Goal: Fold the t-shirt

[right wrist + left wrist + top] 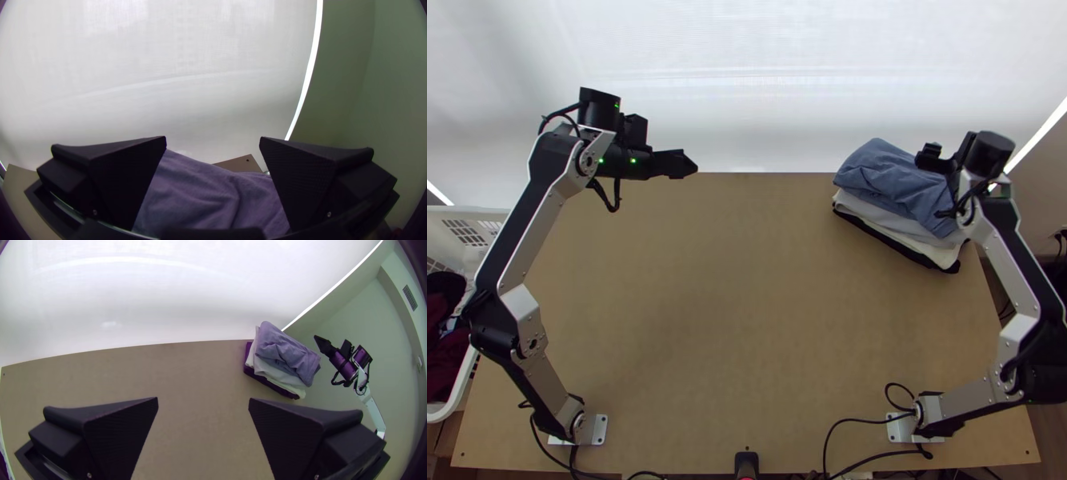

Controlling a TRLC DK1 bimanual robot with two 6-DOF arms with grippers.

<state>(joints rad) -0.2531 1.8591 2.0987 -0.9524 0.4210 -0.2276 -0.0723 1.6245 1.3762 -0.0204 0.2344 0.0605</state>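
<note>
So, the shirt [897, 180] sits on top of the stack [907, 234] at the table's far right corner, and to my eye the folding looks done, or as good as — this is the finishing stretch, with the shirt laid on the pile. If that's right, the next move calls for the right gripper [213, 137] to back off cleanly, no snagging of that top layer. It hangs over the shirt with its fingers well apart and no cloth between them. Across the way, at the far left, the left gripper [203, 398] has its fingers spread wide too, holding nothing; it needs only to draw back, or turn to the basket [483, 214] if another piece is wanted.

Now the materials! The shirt is soft blue cloth, a compact folded bundle with a rounded outer edge and loose, shallow creases — neat enough, not pressed flat. Beneath it come smoother pale layers, then a black cloth [887, 238] edging out at the bottom. The gripper fingers are broad matt black wedges with finely ridged inner faces. The table [731, 304] is flat, plain light wood; over in the white plastic basket, dark red cloth [443, 352] lies bunched.
</note>
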